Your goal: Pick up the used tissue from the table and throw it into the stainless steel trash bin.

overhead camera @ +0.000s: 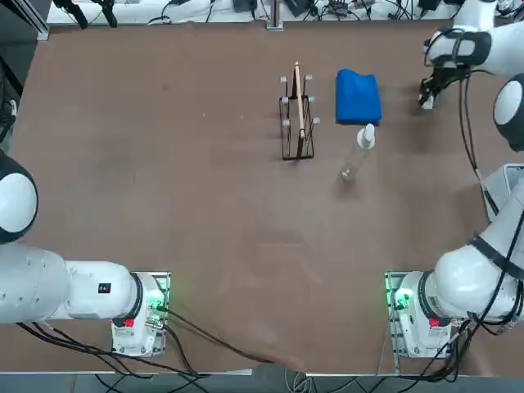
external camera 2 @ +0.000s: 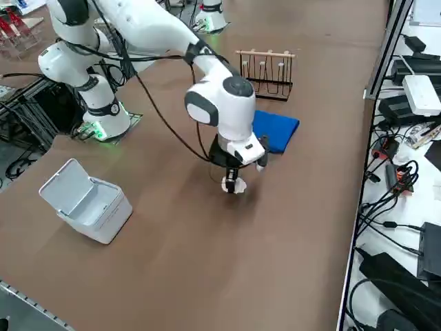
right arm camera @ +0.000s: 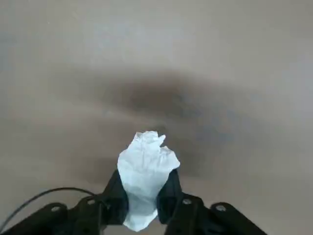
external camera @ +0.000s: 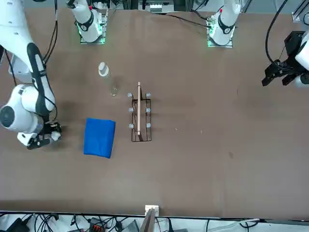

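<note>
The jaws are clamped on the tissue (right arm camera: pixel 146 176), one finger pressed to each side of the white wad, which sticks out past the fingertips. The right gripper (external camera 2: pixel 233 181) points straight down near the far right part of the table (overhead camera: pixel 164 205), just to the right of the blue cloth (overhead camera: pixel 358 96). From the side, the tissue (external camera 2: pixel 233 185) hangs at the fingertips with its shadow on the brown surface beneath; whether it has cleared the table or is touching it cannot be settled from these views. The vertical approach suits a small soft wad lying flat: the fingers close from either side and trap the paper without scraping the tabletop.

The bin (external camera 2: pixel 86 201) stands on the table's right side, nearer the arm's base, well apart from the gripper, its lid tipped open. My judgement: the grasp is made, and the carry and drop are not yet done. The wire rack (overhead camera: pixel 296 119) and small bottle (overhead camera: pixel 360 147) stand beside the cloth, away from any likely path to the bin.
</note>
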Available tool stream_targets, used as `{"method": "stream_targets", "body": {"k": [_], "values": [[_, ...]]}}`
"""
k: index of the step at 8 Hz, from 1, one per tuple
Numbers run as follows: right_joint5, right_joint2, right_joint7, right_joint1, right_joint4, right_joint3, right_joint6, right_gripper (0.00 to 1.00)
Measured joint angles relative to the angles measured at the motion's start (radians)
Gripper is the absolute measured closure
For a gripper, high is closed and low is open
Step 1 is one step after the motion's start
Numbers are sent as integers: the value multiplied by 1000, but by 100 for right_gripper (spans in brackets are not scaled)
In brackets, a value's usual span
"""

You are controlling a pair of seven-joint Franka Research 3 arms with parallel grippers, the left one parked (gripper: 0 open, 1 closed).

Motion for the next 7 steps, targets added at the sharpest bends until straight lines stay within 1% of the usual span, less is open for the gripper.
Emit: {"method": "stream_targets", "body": {"k": [1,4,5,7], "values": [[0,-50,-2,-18,3,-1,-78,73],[-5,-220,-114,-108,-11,-4,-348,74],[-32,-279,-155,-148,-38,-6,-400,74],[-108,-403,-200,-225,-142,-10,-428,74]]}}
